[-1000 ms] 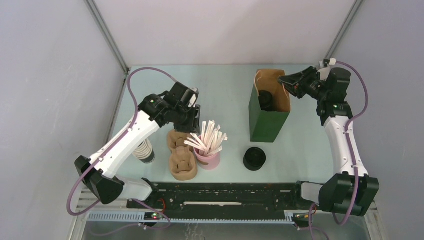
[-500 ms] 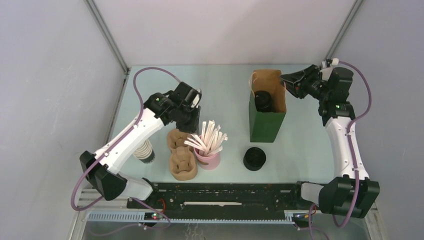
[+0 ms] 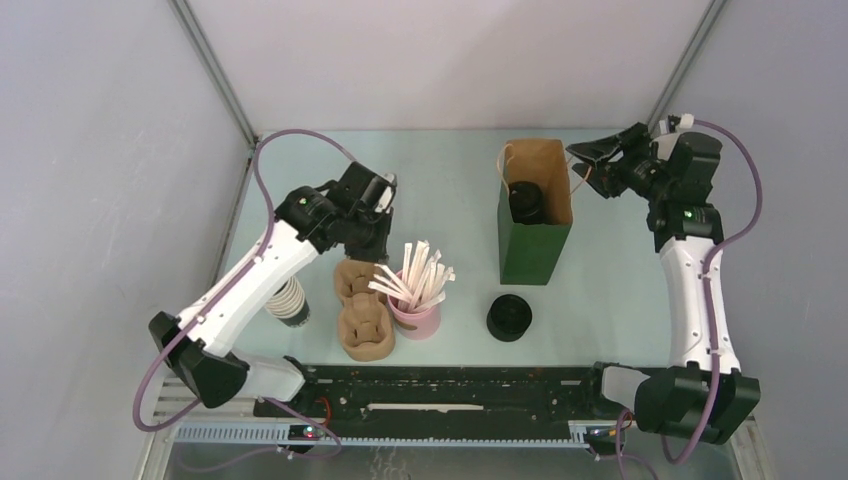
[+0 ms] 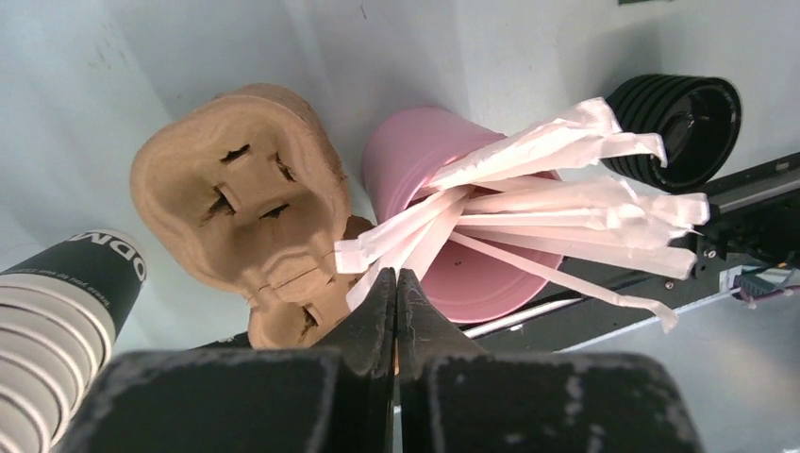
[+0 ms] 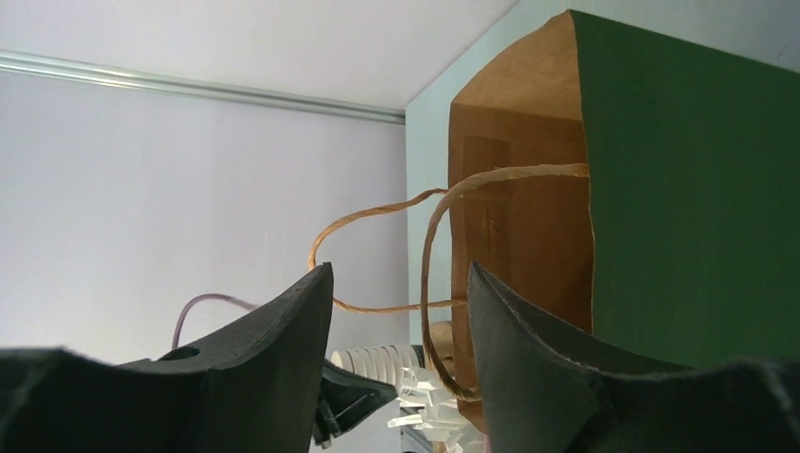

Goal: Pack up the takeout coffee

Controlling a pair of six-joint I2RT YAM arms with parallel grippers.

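Teal table [image 3: 460,170]: takeout coffee [image 3: 527,203] inside green bag [image 3: 535,250]; right gripper [image 3: 582,160] at its 1 o'clock, jaws apart; left gripper [image 4: 396,276] jaws together.

The small black paper cup with round black plastic lid [image 3: 527,203] sits lid-up inside the green paper bag [image 3: 535,250], near the worktop's [image 3: 450,170] far edge.
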